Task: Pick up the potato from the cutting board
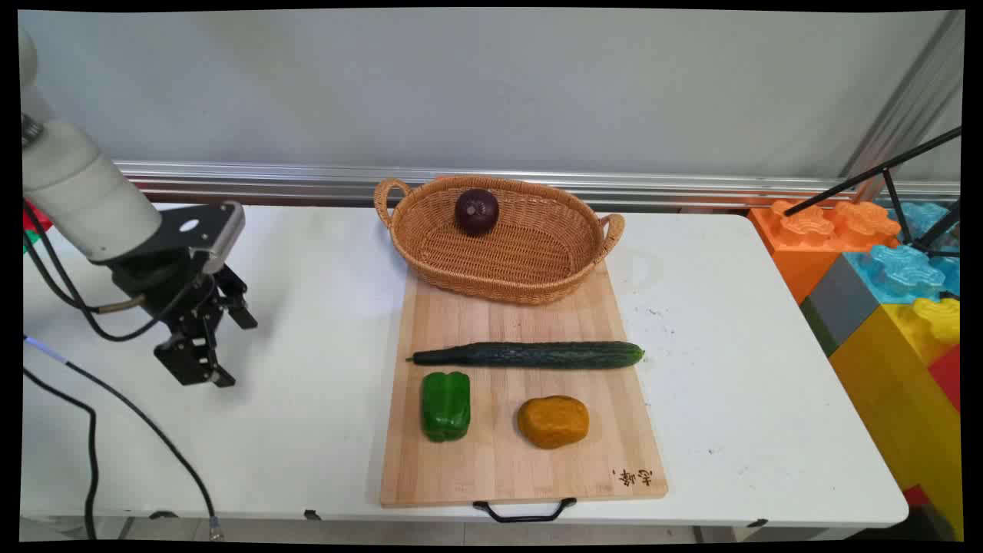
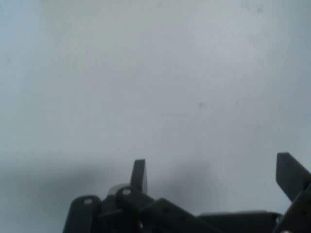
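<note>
**Operator:** While the main view is on screen, report the end effector and the layout.

**Technician:** Gripper (image 1: 206, 346) hangs over bare white table (image 1: 307, 346) at the left, pointing down, nothing between its fingers. Nearest item: green pepper (image 1: 445, 405), well apart to its right. The pepper lies on a wooden cutting board (image 1: 499, 468), beside an orange-brown lumpy item (image 1: 553, 422), probably a potato. A cucumber (image 1: 530, 354) lies crosswise behind both. A wicker basket (image 1: 537, 288) sits on the board's far end, holding a dark purple round item (image 1: 477, 211), possibly an onion, against its far wall.

**Operator:** Reason for that arrangement?

**Technician:** Judgement only: the board groups the produce on one surface, spaced apart so each piece can be approached separately; the basket's position at the far end leaves the near items unobstructed. The round item rests against the wall, where the sloped weave would stop it rolling. Large coloured blocks (image 1: 883, 261) stand off the table's right end.

**Operator:** Hand view?

**Technician:** Two black fingertips (image 2: 138, 174) rise from the bottom edge with a wide gap between them: the fingers stand apart, gripping nothing. Beyond them only plain table surface (image 2: 155, 73) shows. No produce, board or basket appears here, consistent with all items lying off to the gripper's side.
</note>
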You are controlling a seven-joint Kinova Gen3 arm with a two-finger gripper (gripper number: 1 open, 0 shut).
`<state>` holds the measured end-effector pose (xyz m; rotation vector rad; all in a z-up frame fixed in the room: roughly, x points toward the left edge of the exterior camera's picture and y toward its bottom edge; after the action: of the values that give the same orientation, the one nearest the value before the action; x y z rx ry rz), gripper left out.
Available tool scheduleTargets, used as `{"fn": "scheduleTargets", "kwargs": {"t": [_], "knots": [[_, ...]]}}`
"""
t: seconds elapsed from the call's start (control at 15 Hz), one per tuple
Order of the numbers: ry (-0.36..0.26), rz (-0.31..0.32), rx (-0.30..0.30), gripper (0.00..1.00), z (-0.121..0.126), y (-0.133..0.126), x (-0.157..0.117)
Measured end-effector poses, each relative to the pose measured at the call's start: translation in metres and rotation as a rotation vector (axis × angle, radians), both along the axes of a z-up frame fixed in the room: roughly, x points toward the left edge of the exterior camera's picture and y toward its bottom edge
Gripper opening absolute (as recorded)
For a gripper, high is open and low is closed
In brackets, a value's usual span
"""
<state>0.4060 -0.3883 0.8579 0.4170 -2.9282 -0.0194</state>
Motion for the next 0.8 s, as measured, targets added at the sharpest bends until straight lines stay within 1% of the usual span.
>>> {"fn": "scheduleTargets", "kwargs": {"t": [0.2,0.4,0.8], "knots": [[0.045,0.019,0.011,1.0,-0.011,-0.003,-0.002],[0.124,0.048,0.024,1.0,-0.013,-0.007,-0.018],[0.32,0.09,0.031,1.0,0.009,-0.017,-0.081]]}}
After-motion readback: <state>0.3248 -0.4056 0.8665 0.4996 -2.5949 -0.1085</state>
